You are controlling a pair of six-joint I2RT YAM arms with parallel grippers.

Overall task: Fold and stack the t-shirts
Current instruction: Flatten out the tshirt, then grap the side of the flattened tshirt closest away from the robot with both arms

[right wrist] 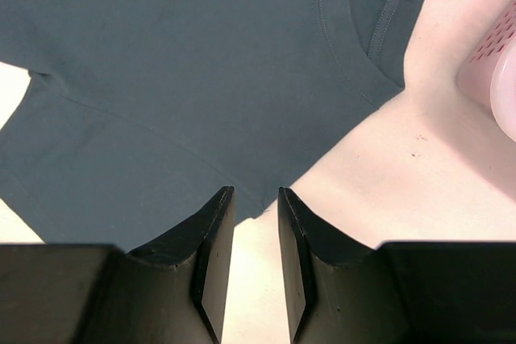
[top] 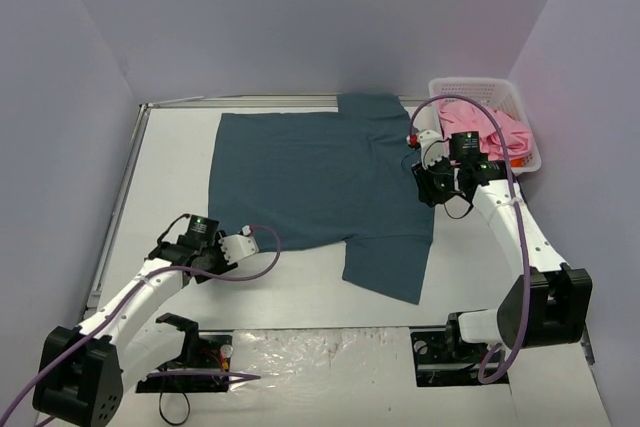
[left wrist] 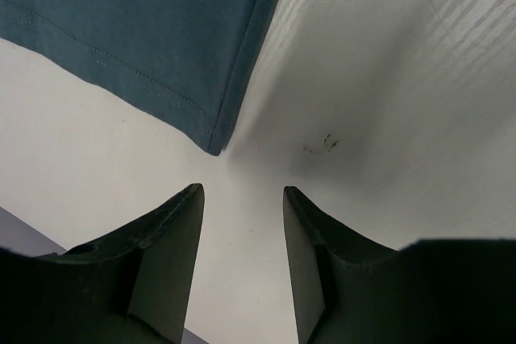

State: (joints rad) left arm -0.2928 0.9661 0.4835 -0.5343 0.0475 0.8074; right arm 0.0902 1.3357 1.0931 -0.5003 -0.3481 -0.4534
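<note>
The dark teal-blue t-shirt lies spread flat on the white table, one sleeve reaching toward the front. The pink t-shirt is bunched inside the white basket. My left gripper sits low by the teal shirt's near-left corner; in the left wrist view it is open and empty, with that corner just ahead of the tips. My right gripper is at the shirt's right edge, its jaws narrowly open over bare table, with the cloth edge at the fingertips.
The white lattice basket stands at the back right, and its side shows in the right wrist view. A metal rail runs along the table's left edge. Crinkled clear plastic lies between the arm bases. Purple-grey walls enclose the table.
</note>
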